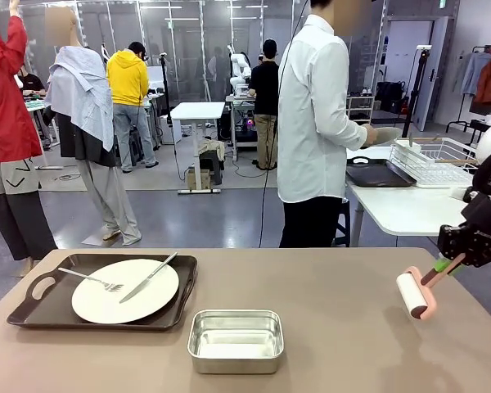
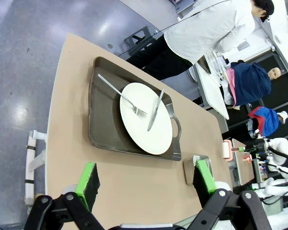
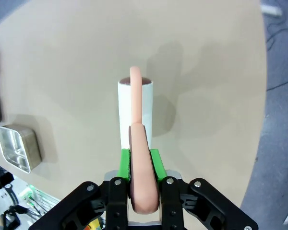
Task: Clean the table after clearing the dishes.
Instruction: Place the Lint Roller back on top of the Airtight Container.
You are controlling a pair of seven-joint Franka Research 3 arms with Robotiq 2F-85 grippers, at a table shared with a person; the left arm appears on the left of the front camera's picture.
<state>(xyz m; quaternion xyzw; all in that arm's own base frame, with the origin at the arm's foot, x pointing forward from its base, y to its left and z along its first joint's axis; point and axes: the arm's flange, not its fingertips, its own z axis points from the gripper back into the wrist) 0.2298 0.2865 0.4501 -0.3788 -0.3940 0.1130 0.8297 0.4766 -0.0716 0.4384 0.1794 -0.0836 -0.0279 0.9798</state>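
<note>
Front view: right gripper (image 1: 447,264) clamped on the lint roller (image 1: 412,296), roll just over the table (image 1: 327,327), right end; plate (image 1: 124,291) on its tray (image 1: 180,270) far left.
Left wrist view: left gripper (image 2: 146,177) jaws wide, empty; plate straight ahead, so that arm's nearer.
Right wrist view: lint roller's long axis runs straight away from the right gripper.

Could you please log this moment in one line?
right gripper: jaws shut on lint roller | left gripper: jaws open | plate on tray
</note>
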